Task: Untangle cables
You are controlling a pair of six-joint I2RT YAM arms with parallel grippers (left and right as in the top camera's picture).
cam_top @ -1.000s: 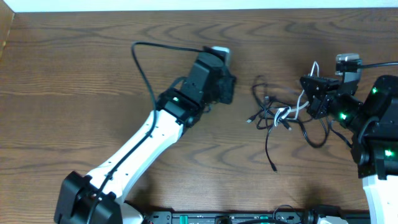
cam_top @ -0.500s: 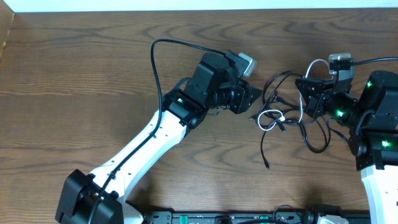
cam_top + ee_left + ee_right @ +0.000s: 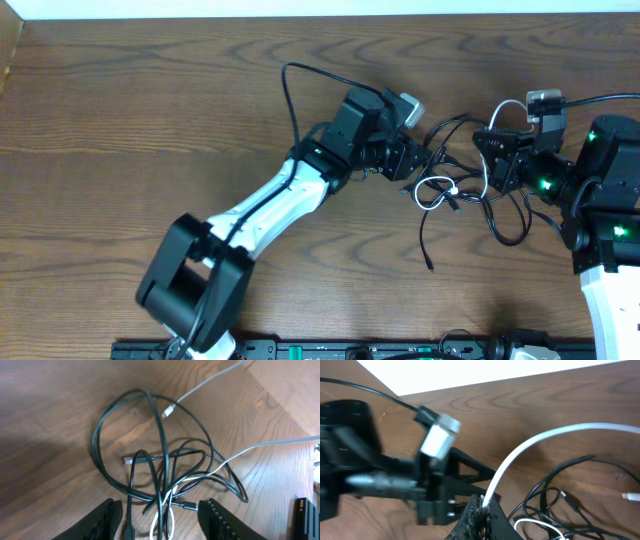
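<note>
Robotics lab bench: wood-grain table [image 3: 120,130], left arm [image 3: 265,205] and right arm [image 3: 610,190] at its near edge.

- Left fingers [image 3: 107,521]: left wrist view; only the upper ends show, the rest is cut off by the bottom edge.
- Cables [image 3: 161,491]: the lowest loops run off the bottom edge between those fingers. At the densest crossings, which cord lies on top cannot be told.
- White cable [image 3: 200,387]: leaves by the top edge and the right edge.
- Dark ribbed object [image 3: 306,516]: lower right corner, cut off; unidentifiable.
- Right fingers [image 3: 477,520]: right wrist view; blurred and cropped by the bottom edge. The white cable vanishes between them.
- Left arm [image 3: 350,425]: blurred in the same view.
- Right arm [image 3: 610,190]: overhead; cut by the right and bottom edges.
- Plug ends [image 3: 430,265]: overhead; too small to tell their type.
</note>
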